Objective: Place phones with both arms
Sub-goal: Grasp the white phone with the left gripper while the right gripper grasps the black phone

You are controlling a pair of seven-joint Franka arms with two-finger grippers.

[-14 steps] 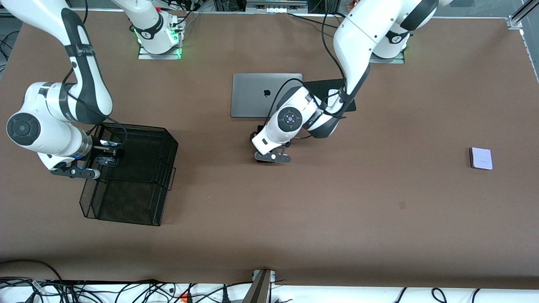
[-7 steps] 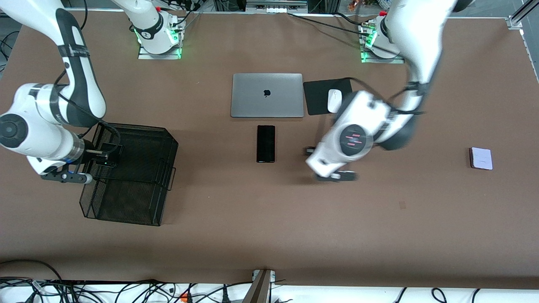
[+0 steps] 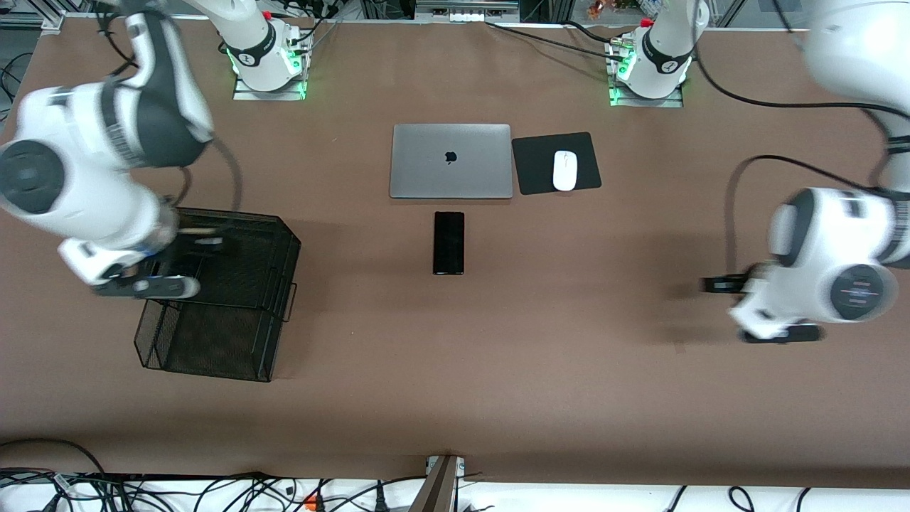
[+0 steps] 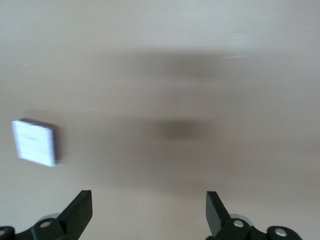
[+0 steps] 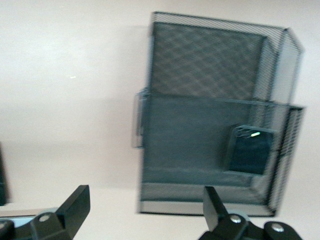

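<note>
A long slim black phone (image 3: 448, 242) lies flat mid-table, just nearer the front camera than the laptop. A small squarish black phone (image 5: 248, 150) rests inside the black mesh basket (image 3: 284, 238), against its wall (image 5: 210, 55). My right gripper (image 5: 145, 197) hangs open and empty above that basket (image 3: 186, 257). The pale lilac-white phone (image 4: 35, 142) lies on bare table at the left arm's end; the left arm's hand hides it in the front view. My left gripper (image 4: 149, 200) is open over the table beside that phone (image 3: 746, 309), holding nothing.
A closed silver laptop (image 3: 451, 161) sits toward the robots' bases. Beside it a white mouse (image 3: 564, 170) rests on a black pad (image 3: 533, 167). Cables run along the table edge nearest the front camera.
My right gripper has opened, left the small black phone in the basket and lifted. My left arm has swung from the slim black phone to the lilac phone at its own end.
</note>
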